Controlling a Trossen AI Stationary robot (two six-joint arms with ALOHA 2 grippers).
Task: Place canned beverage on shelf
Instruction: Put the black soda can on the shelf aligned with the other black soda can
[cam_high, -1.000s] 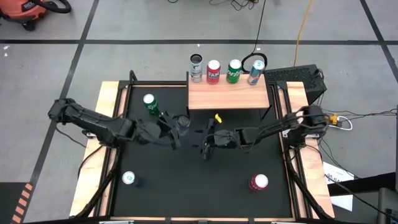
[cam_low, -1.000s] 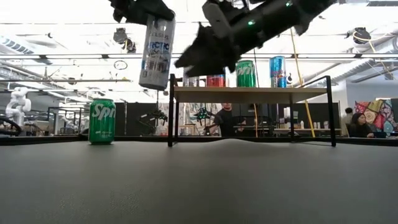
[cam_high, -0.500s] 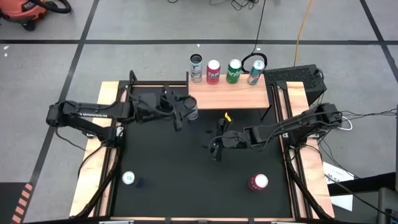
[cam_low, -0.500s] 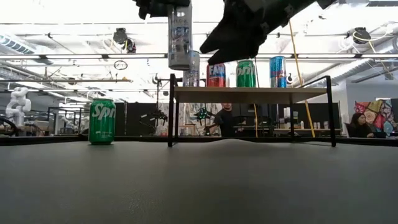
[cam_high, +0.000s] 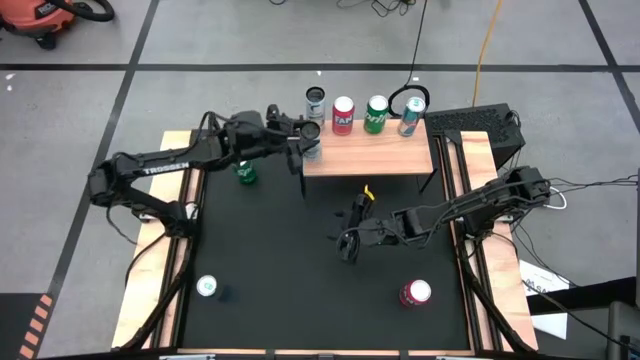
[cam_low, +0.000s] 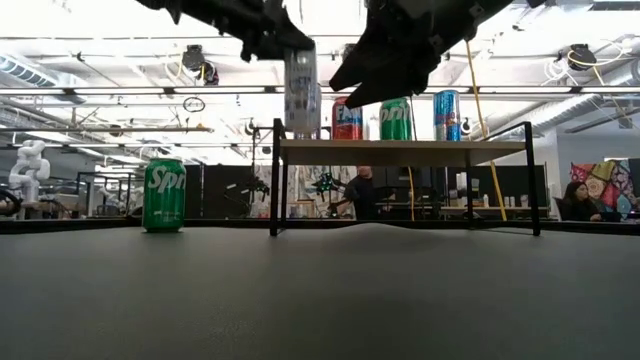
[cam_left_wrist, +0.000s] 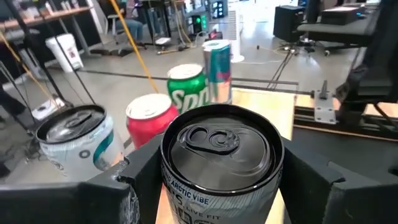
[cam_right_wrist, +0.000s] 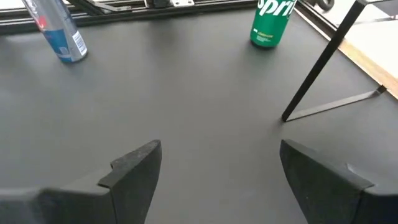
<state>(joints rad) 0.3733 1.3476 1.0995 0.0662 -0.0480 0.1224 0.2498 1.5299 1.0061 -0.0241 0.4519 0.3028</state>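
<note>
Gripping a slim silver can (cam_left_wrist: 219, 163), your left gripper (cam_high: 305, 149) leaves its lower body in view; it hangs over the wood shelf (cam_high: 370, 156) corner. Right gripper (cam_right_wrist: 214, 168) spread, over matte tabletop.

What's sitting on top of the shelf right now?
Four cans line the back edge of the shelf: a silver can, red can, green can and blue can. The left hand holds a fifth can over the front-left corner, covering the board there.

Black-topped table (cam_high: 280, 270); orange shop vacuum (cam_high: 40, 15) on floor, far left; seated person (cam_low: 577, 200), room's right side
</note>
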